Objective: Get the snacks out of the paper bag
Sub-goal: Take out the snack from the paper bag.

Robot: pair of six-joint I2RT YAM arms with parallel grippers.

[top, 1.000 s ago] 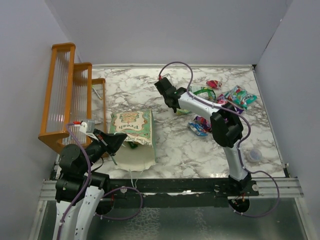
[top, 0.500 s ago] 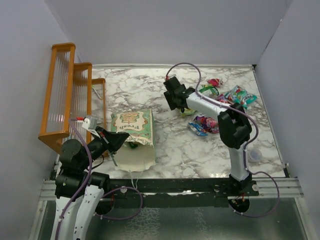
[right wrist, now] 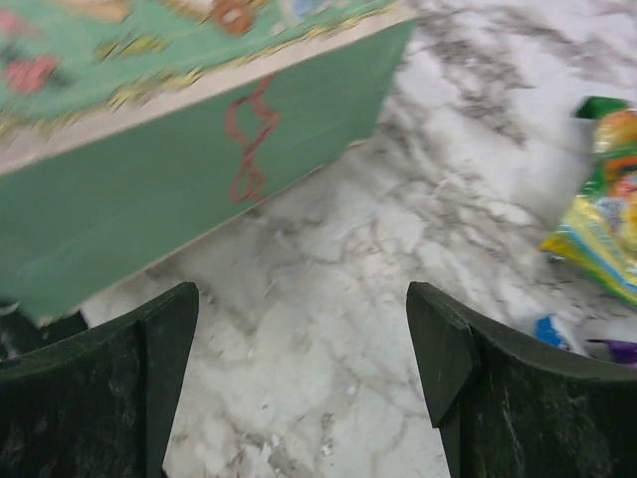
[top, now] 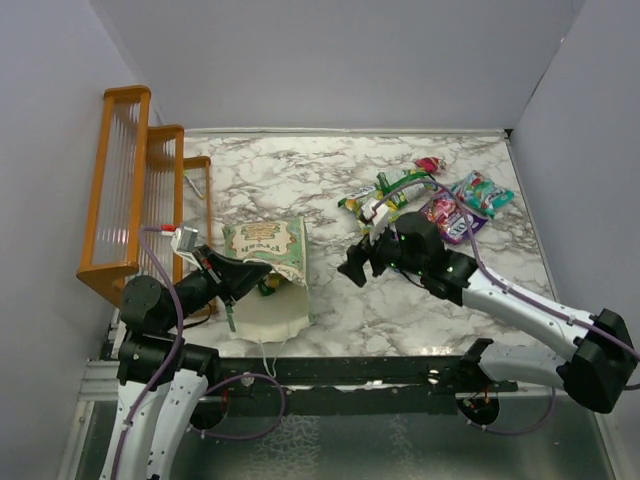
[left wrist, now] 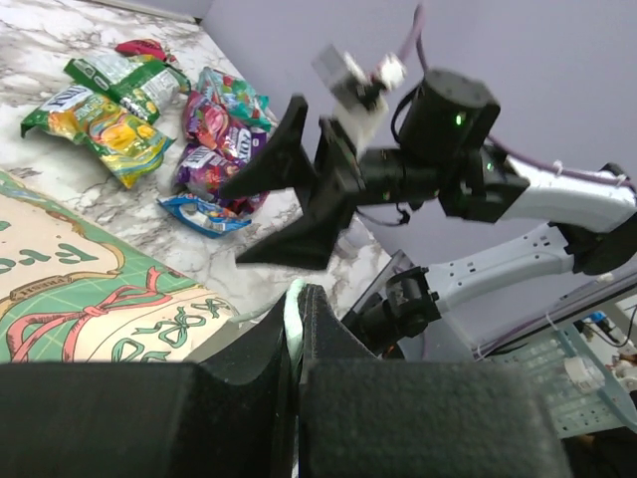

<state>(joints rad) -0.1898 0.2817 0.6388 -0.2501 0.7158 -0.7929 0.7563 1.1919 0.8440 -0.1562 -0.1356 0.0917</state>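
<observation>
A marble table (top: 270, 180) stands between plain grey walls, with an orange rack (top: 140, 190) along its left edge. The bag (top: 265, 250) lies flat near the left arm, printed panel up. Its long axis runs from far to near, leaning a little. The closed bottom points at the far wall and the white-lined mouth at the near edge. The left pincer (top: 258, 272) is pressed together on the bag's rim at the mouth, lifting it. A green scrap (top: 265, 288) shows just inside; whether it is a packet I cannot tell. The snacks (top: 482, 192) lie in a loose heap at the far right, well apart from the bag. The right pincer (top: 355, 265) is spread wide and holds nothing. It hangs well above bare marble between heap and bag, facing the bag's green side wall.

The main risk, as I judge it, lies in that heading. If the pincer goes straight on, it meets the side wall rather than the mouth and would shove or crumple the bag. A shove could also drag the thin rim out of the left pincer's pinch, or tear it. To reach in, the right pincer must swing round to the near side, where the left one already sits, so the two could knock together there.
</observation>
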